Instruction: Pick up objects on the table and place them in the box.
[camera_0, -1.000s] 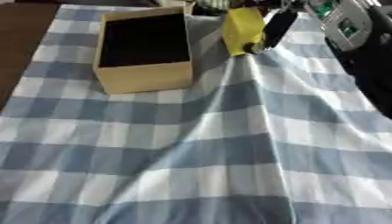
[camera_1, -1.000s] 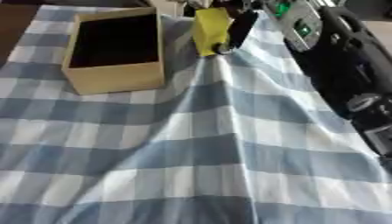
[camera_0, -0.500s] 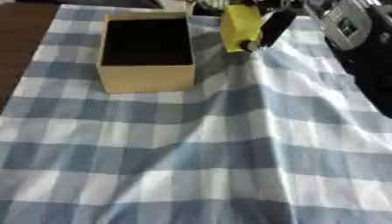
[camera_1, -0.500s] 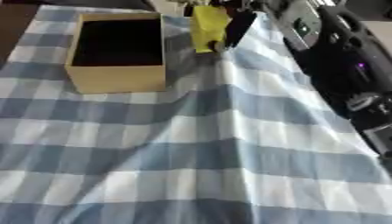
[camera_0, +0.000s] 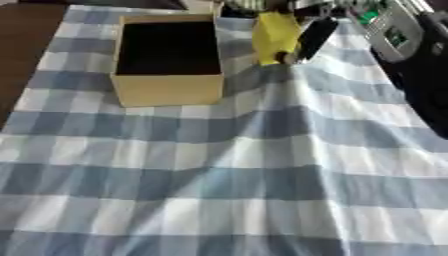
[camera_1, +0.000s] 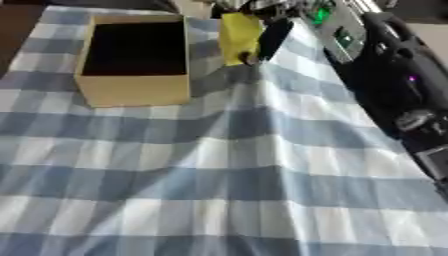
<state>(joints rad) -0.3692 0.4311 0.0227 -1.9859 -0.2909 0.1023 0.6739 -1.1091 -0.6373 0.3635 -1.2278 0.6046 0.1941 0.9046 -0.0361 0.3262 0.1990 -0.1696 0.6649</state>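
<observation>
the right hand (camera_0: 308, 31) reaches in from the upper right, its black fingers (camera_0: 315, 35) curled against the side of a yellow block (camera_0: 275, 31) and holding it upright (the thumb side of the grasp is hidden behind the block, so how it is pinched there cannot be told). the block's lower end sits at or just above the blue and white checked tablecloth (camera_0: 227, 170); whether it touches the cloth is not clear. the cloth is rumpled, with a long fold running from under the block toward the near edge. the open cardboard box (camera_0: 168, 57) stands just beside the block, to its left, its dark inside showing nothing. the right forearm (camera_1: 385, 75), black with a silver panel and a green light, runs down the right side.
</observation>
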